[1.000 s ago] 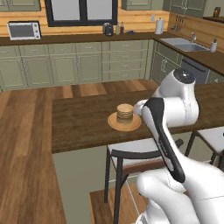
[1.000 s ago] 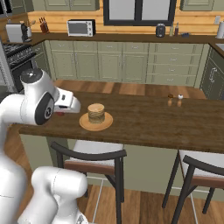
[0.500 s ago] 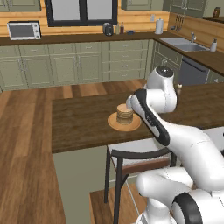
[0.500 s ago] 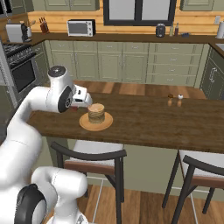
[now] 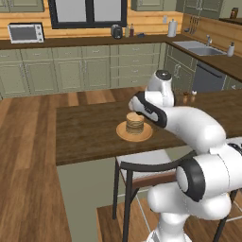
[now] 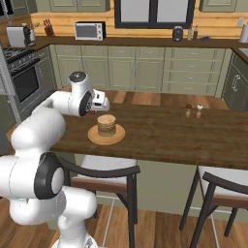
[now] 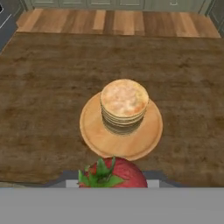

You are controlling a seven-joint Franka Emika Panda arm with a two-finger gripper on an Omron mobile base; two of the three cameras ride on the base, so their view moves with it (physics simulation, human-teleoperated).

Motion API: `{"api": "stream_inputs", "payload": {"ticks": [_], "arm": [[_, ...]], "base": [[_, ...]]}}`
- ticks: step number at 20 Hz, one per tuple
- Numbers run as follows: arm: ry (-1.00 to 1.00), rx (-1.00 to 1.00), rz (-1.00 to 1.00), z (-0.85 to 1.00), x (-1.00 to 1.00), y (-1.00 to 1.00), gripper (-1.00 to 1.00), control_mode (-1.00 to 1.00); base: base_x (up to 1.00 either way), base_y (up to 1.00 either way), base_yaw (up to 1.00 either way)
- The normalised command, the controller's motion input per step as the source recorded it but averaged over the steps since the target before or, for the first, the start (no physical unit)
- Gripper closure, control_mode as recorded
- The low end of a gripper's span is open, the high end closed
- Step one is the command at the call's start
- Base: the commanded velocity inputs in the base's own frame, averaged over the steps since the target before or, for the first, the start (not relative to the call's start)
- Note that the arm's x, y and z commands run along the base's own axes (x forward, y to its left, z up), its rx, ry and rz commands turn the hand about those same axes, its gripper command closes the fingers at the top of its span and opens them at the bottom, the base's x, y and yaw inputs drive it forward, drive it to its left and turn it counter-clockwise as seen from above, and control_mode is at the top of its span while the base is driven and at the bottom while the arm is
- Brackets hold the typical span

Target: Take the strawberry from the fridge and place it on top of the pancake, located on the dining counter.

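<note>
One step left: carry the strawberry (image 7: 113, 173) over the pancake (image 7: 124, 104) stack and set it on the top disc. The gripper (image 6: 99, 101) hangs over the worktop (image 7: 43, 87), just off the stack's near-left side in the right base view and above it. My call: centre over the top pancake before descending, lower until the berry nearly touches, then release; dropping from height risks it rolling off onto the wooden plate (image 7: 151, 131) or the worktop. Fingers are clamped on the strawberry, leaf end up in the hand view, opened only to the berry's width; the fingertips themselves are hidden behind it.
</note>
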Motion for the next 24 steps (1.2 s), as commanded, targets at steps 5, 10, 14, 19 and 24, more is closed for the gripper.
{"api": "stream_inputs", "payload": {"ticks": [5, 10, 14, 19, 24], "arm": [[0.09, -0.01, 0.0, -0.05, 1.0, 0.0, 1.0, -1.0], [0.15, -0.01, 0.02, -0.35, 0.96, -0.03, 1.0, -1.0], [0.11, 0.0, 0.05, -0.48, 0.49, -0.09, 1.0, -1.0], [0.12, 0.0, 0.0, -0.37, 0.18, -0.14, 1.0, -1.0], [0.12, -0.04, 0.0, -0.41, 0.0, 0.01, 1.0, -1.0]], "base": [[0.0, 0.0, 0.0], [0.0, 0.0, 0.0], [0.0, 0.0, 0.0], [0.0, 0.0, 0.0], [0.0, 0.0, 0.0]]}}
